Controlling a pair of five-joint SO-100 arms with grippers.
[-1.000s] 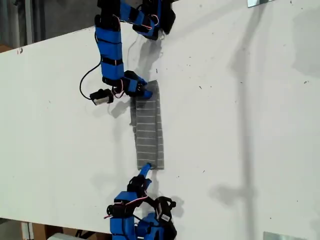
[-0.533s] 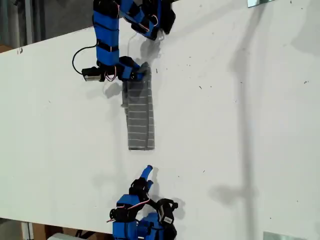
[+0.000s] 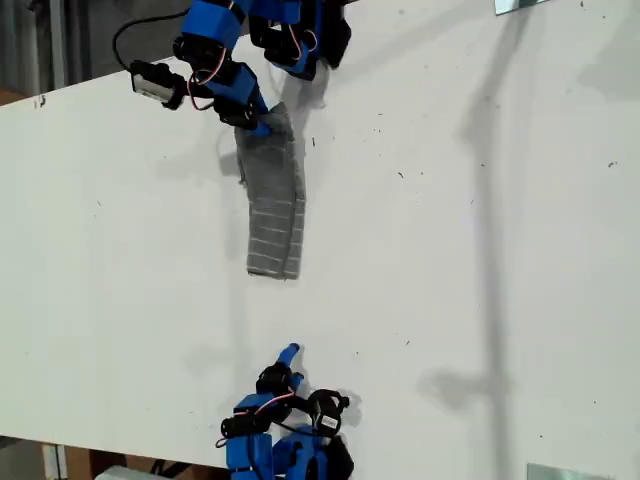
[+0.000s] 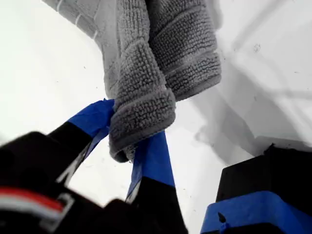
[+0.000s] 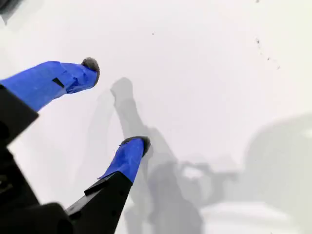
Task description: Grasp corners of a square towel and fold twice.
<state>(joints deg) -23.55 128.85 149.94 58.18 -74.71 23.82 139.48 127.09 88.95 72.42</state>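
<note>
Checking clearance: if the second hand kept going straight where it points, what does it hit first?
Probably just the bare table. My second hand is open with nothing between its tips. The towel lies farther along that line in the exterior view, though depth is unclear.

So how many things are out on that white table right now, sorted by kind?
Grey striped soft cloth towel: 1
Blue robot grippers: 2, my first gripper pinching the towel's end, my second gripper open over bare table
Total: 3

Towel (image 3: 272,205): grey, pale-striped, folded into narrow strip; far end bunched, lifted off white surface, near end lying flat.
</note>
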